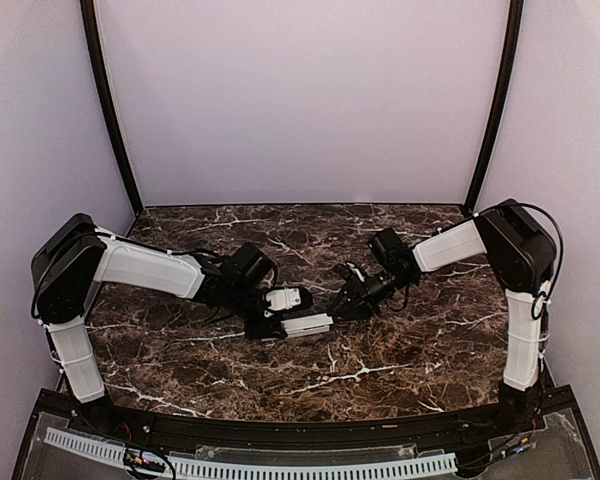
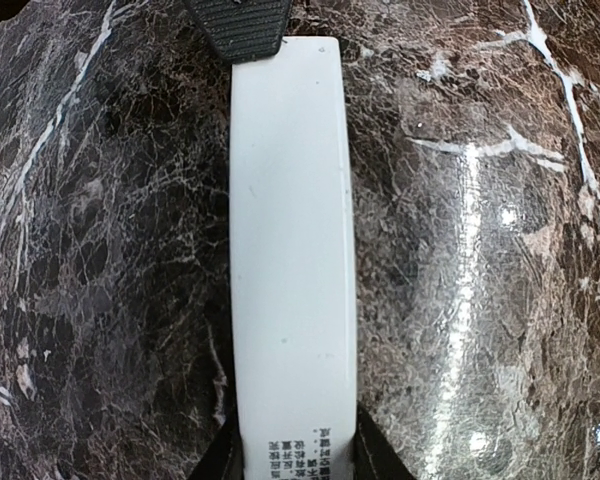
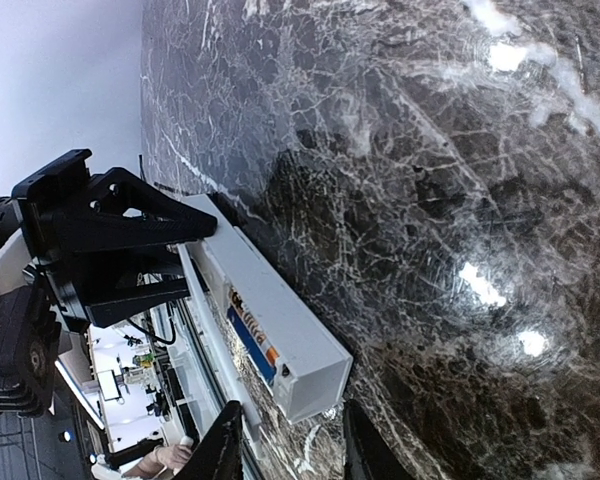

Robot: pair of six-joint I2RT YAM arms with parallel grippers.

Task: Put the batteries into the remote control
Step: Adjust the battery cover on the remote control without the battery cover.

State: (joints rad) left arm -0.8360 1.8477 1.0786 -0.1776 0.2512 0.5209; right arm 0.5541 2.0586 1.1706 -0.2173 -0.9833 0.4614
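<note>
Dark marbled worktop. At its centre the left fingers clamp the slim white remote control; its open slot holds a blue-and-orange battery. The right fingers stand apart, empty, beside its end.

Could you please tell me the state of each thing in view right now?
remote control: gripped by the left tool, battery slot uncovered.
battery: lying in the remote control's slot.
left tool: shut on the remote control.
right tool: open, at the remote control's end.
</note>
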